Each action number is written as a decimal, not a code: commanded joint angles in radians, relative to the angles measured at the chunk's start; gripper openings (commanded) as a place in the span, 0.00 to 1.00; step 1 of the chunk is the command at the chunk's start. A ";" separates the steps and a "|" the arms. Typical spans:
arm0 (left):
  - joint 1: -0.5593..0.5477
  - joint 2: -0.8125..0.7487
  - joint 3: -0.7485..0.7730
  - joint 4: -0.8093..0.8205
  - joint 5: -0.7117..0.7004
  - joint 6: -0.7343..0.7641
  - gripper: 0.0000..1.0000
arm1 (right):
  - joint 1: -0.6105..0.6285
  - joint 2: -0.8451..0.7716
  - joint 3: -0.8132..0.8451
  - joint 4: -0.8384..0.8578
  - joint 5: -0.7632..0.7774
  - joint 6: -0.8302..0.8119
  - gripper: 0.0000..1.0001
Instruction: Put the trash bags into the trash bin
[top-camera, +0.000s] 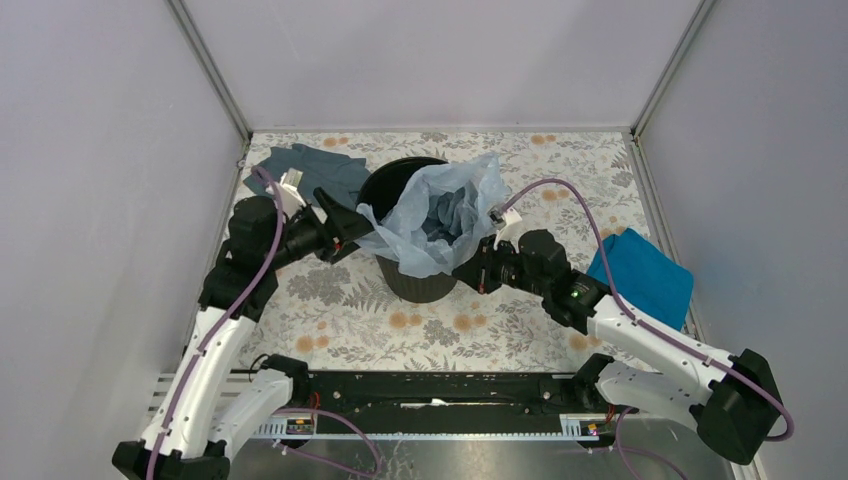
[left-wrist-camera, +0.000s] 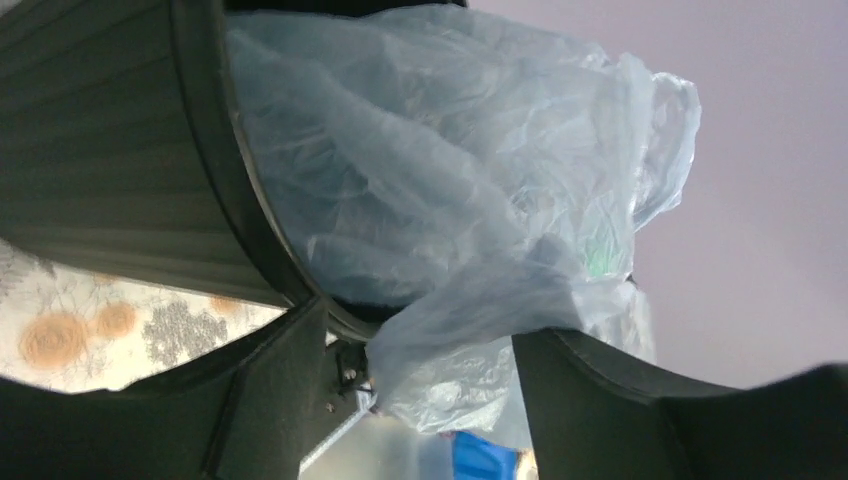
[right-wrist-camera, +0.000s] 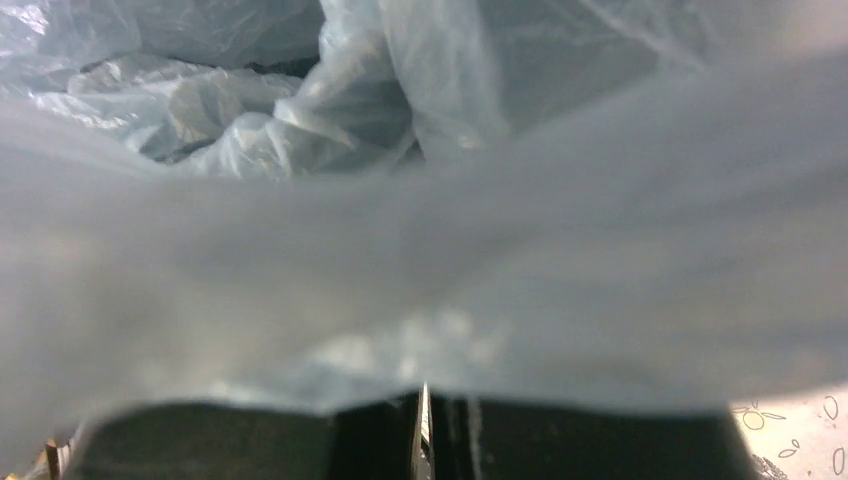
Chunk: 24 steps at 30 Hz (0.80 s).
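The black trash bin (top-camera: 415, 285) stands upright mid-table. The pale blue trash bag (top-camera: 440, 215) sits in its mouth, bunched inside and spilling over the front and right rim. My left gripper (top-camera: 345, 228) is open at the bin's left rim. In the left wrist view the bin's wall (left-wrist-camera: 100, 150) is at the left, and a fold of the bag (left-wrist-camera: 450, 170) hangs between the spread fingers of that gripper (left-wrist-camera: 420, 322). My right gripper (top-camera: 478, 268) is at the bin's right side, shut on the bag's edge. In the right wrist view the bag (right-wrist-camera: 400, 250) drapes over the closed gripper (right-wrist-camera: 422, 395).
A dark slate-blue cloth (top-camera: 315, 170) lies behind the left arm at the back left. A bright blue folded piece (top-camera: 645, 275) lies at the right edge by the right arm. The table has a floral cover (top-camera: 340, 320) and is walled on three sides.
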 joint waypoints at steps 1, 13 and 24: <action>-0.026 0.021 -0.074 0.359 0.009 0.004 0.59 | 0.001 0.027 0.025 0.112 -0.011 0.047 0.04; -0.016 0.082 -0.004 0.599 -0.076 0.578 0.00 | 0.010 0.187 0.006 0.359 0.066 0.114 0.05; -0.016 0.156 -0.016 0.880 0.149 0.707 0.00 | 0.025 -0.015 0.180 -0.195 0.193 0.042 0.63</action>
